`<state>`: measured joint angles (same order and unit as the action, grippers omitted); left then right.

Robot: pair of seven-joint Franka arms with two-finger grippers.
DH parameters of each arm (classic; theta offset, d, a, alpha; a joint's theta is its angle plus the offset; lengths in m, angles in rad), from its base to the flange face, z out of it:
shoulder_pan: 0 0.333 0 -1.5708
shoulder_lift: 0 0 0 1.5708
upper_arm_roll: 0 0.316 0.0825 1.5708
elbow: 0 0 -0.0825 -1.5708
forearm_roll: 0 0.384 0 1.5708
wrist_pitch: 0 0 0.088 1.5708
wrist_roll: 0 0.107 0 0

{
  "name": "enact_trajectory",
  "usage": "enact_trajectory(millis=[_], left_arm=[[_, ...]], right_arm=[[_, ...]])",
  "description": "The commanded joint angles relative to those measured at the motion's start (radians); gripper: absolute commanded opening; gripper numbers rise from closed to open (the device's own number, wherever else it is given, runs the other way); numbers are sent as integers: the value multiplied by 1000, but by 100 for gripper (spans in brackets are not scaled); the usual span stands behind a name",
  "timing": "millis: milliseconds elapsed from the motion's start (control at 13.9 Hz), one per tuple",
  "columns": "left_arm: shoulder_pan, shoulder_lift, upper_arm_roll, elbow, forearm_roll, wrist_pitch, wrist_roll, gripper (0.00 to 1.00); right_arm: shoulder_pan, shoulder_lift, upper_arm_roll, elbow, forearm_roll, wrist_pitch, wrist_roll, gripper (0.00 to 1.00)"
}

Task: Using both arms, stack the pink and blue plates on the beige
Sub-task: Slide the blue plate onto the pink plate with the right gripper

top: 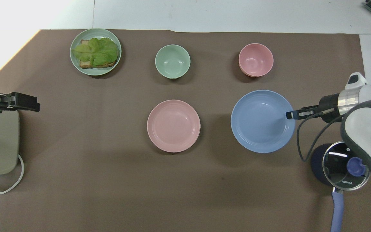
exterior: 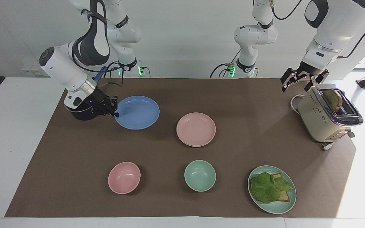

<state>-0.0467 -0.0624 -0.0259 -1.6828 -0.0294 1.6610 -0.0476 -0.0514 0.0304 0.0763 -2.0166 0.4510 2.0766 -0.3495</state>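
Now the right gripper is clamped on the rim of the blue plate, raised above the bench; the left gripper hangs open over the toaster.

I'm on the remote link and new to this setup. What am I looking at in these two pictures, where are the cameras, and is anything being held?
Two white robot arms work at a table with a brown mat. One picture faces the robots from across the table; the other looks down from above their own end, so the sides are mirrored.

The right gripper is shut on the rim of the blue plate and holds it off the mat. The left gripper waits open above the toaster, which has bread in it.

The pink plate lies mid-table on a plate whose edge just shows beneath it. Farther from the robots are a pink bowl, a green bowl and a green plate with toast and lettuce. A lidded pot stands beneath the right arm.
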Motion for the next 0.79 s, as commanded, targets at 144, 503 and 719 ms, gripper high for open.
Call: enact_trajectory(millis=[144, 503, 719], left_arm=[[-2, -1, 1, 8, 19, -17, -3, 100], [-2, -1, 1, 8, 17, -17, -3, 100], [-2, -1, 1, 8, 17, -17, -3, 100]], right_arm=[[195, 69, 3, 13, -17, 192, 314, 0], [352, 137, 3, 30, -20, 258, 547, 0], [386, 138, 3, 16, -20, 254, 619, 0]])
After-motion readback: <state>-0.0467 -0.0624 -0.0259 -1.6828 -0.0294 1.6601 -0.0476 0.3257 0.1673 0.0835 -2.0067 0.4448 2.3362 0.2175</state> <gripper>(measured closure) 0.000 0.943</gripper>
